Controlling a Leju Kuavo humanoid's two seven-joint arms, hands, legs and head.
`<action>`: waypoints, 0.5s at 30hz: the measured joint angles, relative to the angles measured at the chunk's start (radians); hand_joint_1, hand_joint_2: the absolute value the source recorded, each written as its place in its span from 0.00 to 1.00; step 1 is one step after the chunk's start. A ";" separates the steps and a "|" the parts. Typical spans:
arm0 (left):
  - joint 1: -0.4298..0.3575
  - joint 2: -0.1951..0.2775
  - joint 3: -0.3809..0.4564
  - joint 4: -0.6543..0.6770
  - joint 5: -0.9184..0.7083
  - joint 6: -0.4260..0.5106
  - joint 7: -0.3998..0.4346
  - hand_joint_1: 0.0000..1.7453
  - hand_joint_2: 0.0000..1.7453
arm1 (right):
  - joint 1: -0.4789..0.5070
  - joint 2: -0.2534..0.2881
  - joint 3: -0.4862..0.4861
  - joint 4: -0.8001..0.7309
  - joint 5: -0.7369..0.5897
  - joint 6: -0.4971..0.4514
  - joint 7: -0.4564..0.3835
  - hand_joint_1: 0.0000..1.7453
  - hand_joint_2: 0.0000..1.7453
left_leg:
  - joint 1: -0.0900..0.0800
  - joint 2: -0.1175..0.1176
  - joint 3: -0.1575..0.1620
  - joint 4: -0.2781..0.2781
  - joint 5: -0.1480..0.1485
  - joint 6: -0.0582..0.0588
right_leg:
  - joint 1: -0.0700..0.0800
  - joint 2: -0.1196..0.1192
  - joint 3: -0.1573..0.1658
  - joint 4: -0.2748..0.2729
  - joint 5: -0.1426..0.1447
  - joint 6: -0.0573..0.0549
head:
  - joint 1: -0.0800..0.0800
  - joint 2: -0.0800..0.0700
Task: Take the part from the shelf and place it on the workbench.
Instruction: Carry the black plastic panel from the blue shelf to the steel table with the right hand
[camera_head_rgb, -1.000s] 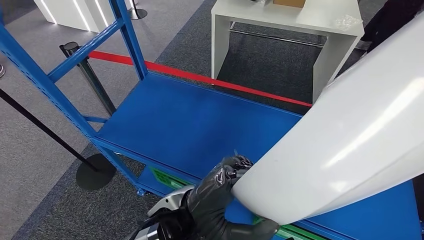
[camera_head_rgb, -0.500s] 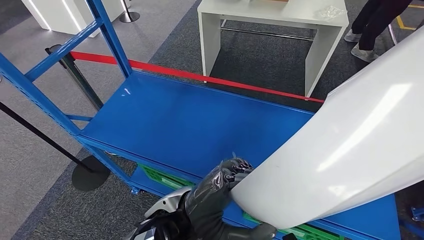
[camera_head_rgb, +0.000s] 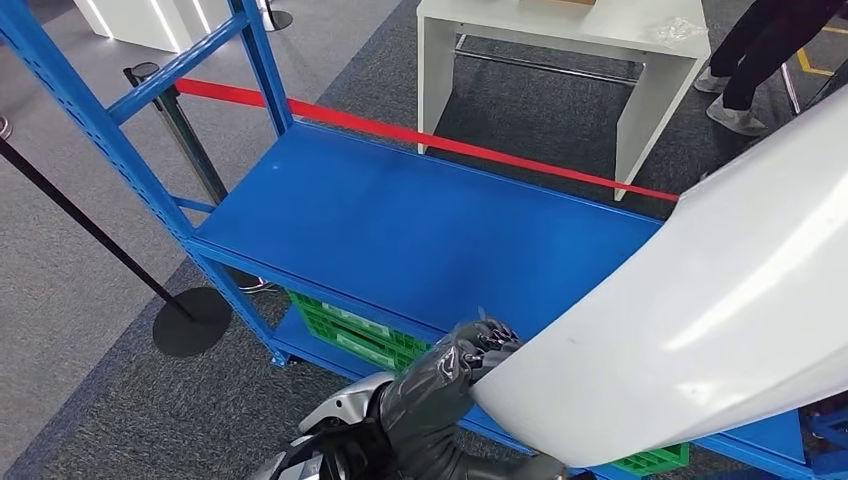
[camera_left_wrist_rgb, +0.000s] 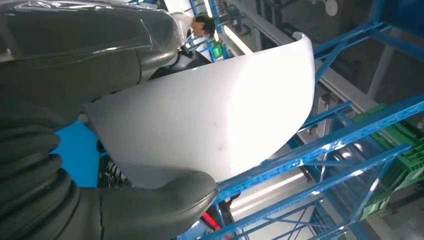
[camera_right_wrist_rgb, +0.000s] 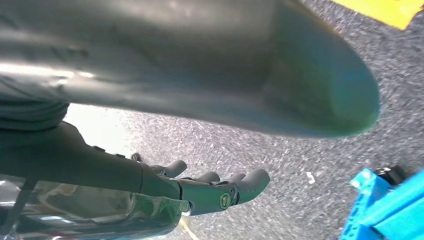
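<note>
The white panel is gripped at its near end by the left hand, the right hand's grip cannot be told, and the panel should be kept level and clear of the blue shelf beyond the fingers.

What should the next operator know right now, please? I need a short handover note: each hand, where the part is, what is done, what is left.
Left hand: grips the near end of the white part, thumb under it and fingers over its edge.
Right hand: seen from its wrist camera with fingers extended over the grey carpet; whether it touches the part cannot be told.
Part: lifted, held above the blue shelf, whose top board is bare.
Done: the part is off the shelf.
Left: carry it to the workbench and set it down, probably the white table beyond the red barrier tape. A person stands beside that table, so take care.
</note>
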 joint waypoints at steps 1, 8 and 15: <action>0.000 0.000 0.000 0.001 0.000 0.000 -0.001 1.00 1.00 | -0.001 -0.001 0.000 0.000 0.001 -0.003 -0.001 0.00 0.00 | 0.002 0.000 -0.011 0.005 0.007 -0.004 | -0.003 0.000 0.049 -0.071 0.023 0.003 | 0.002 0.000; 0.001 0.004 0.003 0.006 -0.006 0.007 -0.016 1.00 1.00 | -0.006 -0.002 0.000 0.000 0.017 -0.022 -0.011 0.00 0.00 | 0.003 -0.006 -0.048 0.040 0.015 -0.039 | 0.002 0.005 0.125 -0.232 0.049 -0.044 | 0.002 0.000; 0.009 0.016 0.009 0.009 -0.013 0.014 -0.019 1.00 1.00 | -0.007 -0.002 0.000 0.000 0.026 -0.028 -0.011 0.00 0.00 | 0.007 -0.008 -0.074 0.300 -0.147 -0.050 | 0.006 -0.001 0.035 -0.230 0.125 -0.060 | -0.016 0.000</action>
